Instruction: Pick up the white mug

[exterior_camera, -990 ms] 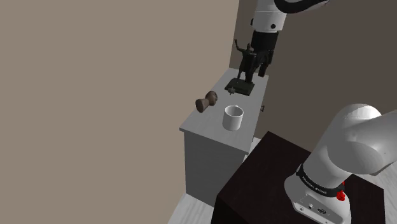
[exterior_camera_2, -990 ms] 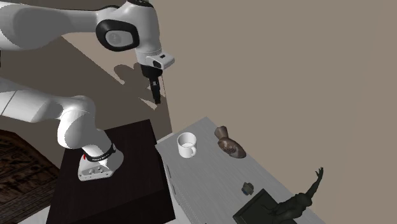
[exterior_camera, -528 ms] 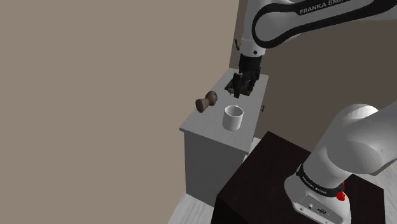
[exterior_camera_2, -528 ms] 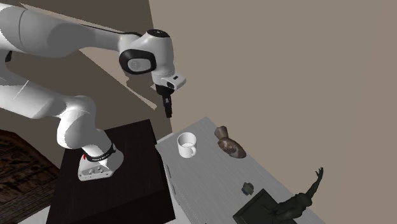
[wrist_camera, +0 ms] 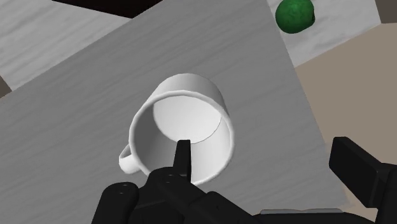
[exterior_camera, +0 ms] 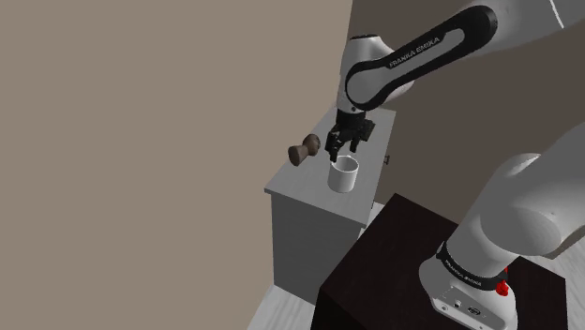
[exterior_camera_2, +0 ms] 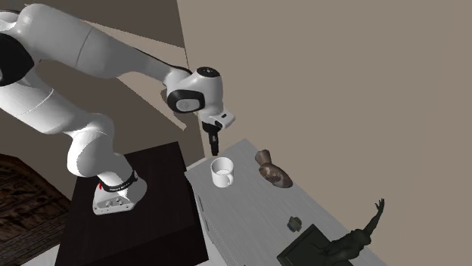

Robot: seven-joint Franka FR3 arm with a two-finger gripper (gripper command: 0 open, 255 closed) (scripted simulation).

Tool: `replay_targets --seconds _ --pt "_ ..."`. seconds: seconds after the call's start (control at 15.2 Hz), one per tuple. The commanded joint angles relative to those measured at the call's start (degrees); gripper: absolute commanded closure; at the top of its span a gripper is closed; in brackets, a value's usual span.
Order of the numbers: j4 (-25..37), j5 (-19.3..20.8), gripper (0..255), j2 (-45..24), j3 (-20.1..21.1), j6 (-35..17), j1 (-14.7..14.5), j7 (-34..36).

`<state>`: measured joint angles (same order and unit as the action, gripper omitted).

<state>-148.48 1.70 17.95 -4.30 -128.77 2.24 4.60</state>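
1 white mug [exterior_camera: 344, 174] stands upright on the grey tabletop [exterior_camera: 305, 178] of a small cabinet, mouth up.

Shoulder view, left to right:
- A brown vase [exterior_camera: 303, 150] lies on its side near the wall.
- The mug is near it but not touching.
- The dark stand [exterior_camera: 394, 253] is at the lower right, with the white arm bending up and over from it.
- The black gripper [exterior_camera: 339, 147] hangs just above the mug's rim, pointing down.

Second exterior view, left to right:
- The gripper is just over the mug, with the mug close to the stand end of the tabletop.
- The brown vase comes next, just beside the mug.
- A small dark green lump [exterior_camera_2: 294, 223] sits well apart from both.
- A dark figurine [exterior_camera_2: 355, 238] with 1 arm raised stands at the far end.

From the wrist view, the 2 fingers [wrist_camera: 182, 156] are spread apart. 1 tip is over the mug's open mouth and the other is out past its side, so the mug's wall lies between them. Nothing is clamped yet. The mug's handle points away from that wall.
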Motion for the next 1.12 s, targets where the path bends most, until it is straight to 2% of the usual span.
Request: replay_targets --seconds 0.0,0.2,0.66,0.86,0.92,1.06 --pt "0.14 -0.01 0 -4.37 -0.32 -4.43 0.24 0.19" --pt "1.27 -0.30 0 -11.33 -0.77 -10.37 0.52 0.37" --pt "0.10 -0.87 0 -16.37 -0.84 -16.57 0.43 -0.03" --pt "0.04 -0.93 0 -16.82 -0.84 -17.08 0.43 -0.07" --pt "0.11 -0.93 255 -16.85 -0.85 -17.03 0.44 -0.10" --pt "0.09 -0.93 255 -16.84 -0.87 -17.04 0.45 -0.13"
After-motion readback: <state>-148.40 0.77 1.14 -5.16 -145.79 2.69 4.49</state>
